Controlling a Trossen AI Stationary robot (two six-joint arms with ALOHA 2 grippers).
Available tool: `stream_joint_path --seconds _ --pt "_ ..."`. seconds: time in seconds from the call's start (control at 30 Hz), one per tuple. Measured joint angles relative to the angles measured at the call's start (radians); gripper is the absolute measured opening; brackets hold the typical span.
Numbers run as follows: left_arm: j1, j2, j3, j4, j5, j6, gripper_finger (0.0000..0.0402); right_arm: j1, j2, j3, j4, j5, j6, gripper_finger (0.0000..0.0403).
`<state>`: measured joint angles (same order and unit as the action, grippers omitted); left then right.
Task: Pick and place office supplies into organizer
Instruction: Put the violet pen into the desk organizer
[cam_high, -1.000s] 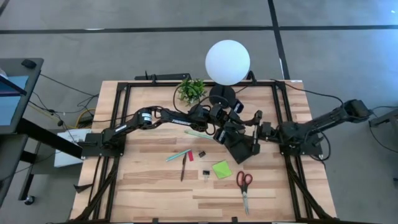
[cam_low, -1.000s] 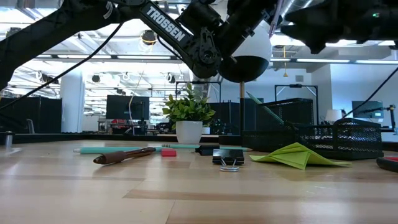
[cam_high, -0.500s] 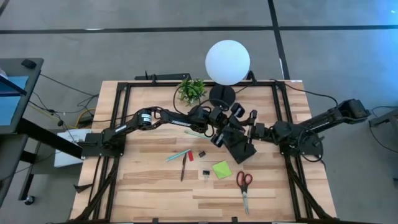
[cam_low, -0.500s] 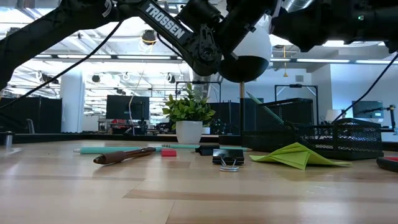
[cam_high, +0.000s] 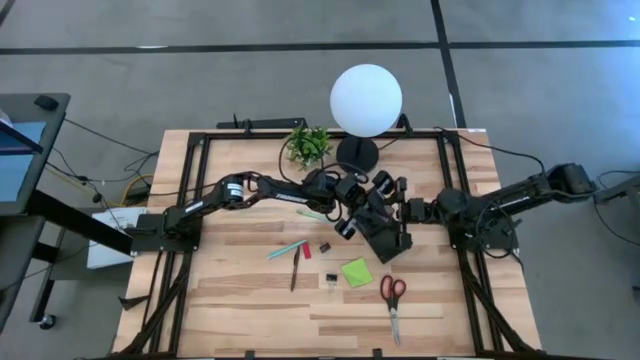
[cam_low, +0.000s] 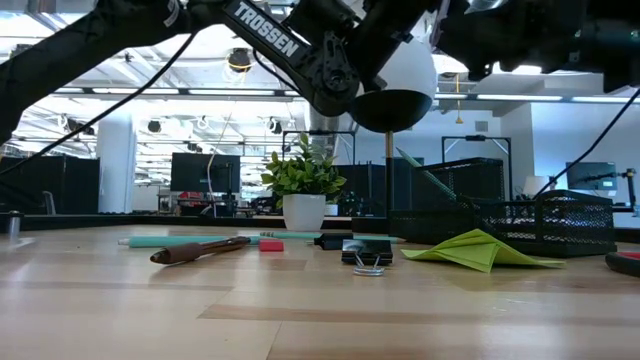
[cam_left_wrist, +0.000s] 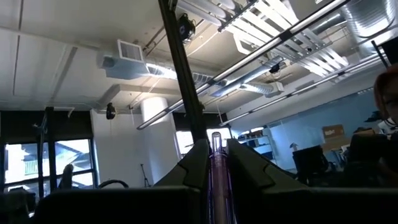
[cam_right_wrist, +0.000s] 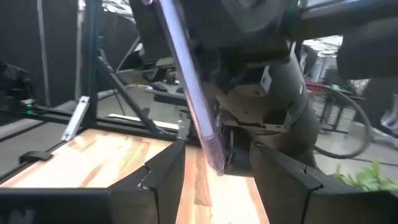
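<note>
A translucent purple pen (cam_right_wrist: 189, 87) is held above the black organizer (cam_high: 388, 235) by my left gripper (cam_high: 350, 216), which is shut on it. My right gripper (cam_high: 396, 196) faces it from the table's right, open. The pen's lower end (cam_right_wrist: 214, 163) hangs between its two fingers with a gap on each side. On the table lie teal pens (cam_high: 287, 249), a dark pen (cam_high: 296, 268), a small red piece (cam_high: 306, 251), black clips (cam_high: 331, 280), a lime-green pad (cam_high: 356, 272) and red-handled scissors (cam_high: 392, 303). My left gripper pinches the purple pen between its two fingers, and the pen's end (cam_left_wrist: 216, 140) shows between the fingertips. The pen runs along the fingers. It is lifted clear of the table and slants, with its other end down by my right gripper.
The white globe lamp (cam_high: 366, 100) and a small green potted plant (cam_high: 308, 146) stand just behind both grippers. A thin teal pen (cam_low: 432, 180) leans up out of the organizer (cam_low: 540, 222). The near half of the table holds only the loose supplies.
My right gripper has moved toward the table's left, closer to my left gripper and the pen. My left gripper has stayed over the organizer and has turned a little at the wrist, still shut on the pen.
</note>
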<state>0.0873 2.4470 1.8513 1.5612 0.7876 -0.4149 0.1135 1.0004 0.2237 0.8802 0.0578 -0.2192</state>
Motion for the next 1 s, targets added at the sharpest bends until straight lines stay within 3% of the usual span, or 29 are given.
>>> stream_joint_path --seconds 0.23,0.8,1.0 --pt "-0.006 0.000 0.000 -0.001 0.004 0.025 0.0025 -0.022 0.001 0.000 0.025 -0.019 -0.015 0.0162" --pt "-0.003 0.000 0.001 -0.009 0.046 0.143 0.0025 -0.099 0.000 0.000 0.003 -0.208 -0.023 0.0102" --pt "-0.003 0.000 0.001 -0.021 0.050 0.155 0.0025 -0.108 0.000 0.000 0.003 -0.224 -0.024 0.0093"
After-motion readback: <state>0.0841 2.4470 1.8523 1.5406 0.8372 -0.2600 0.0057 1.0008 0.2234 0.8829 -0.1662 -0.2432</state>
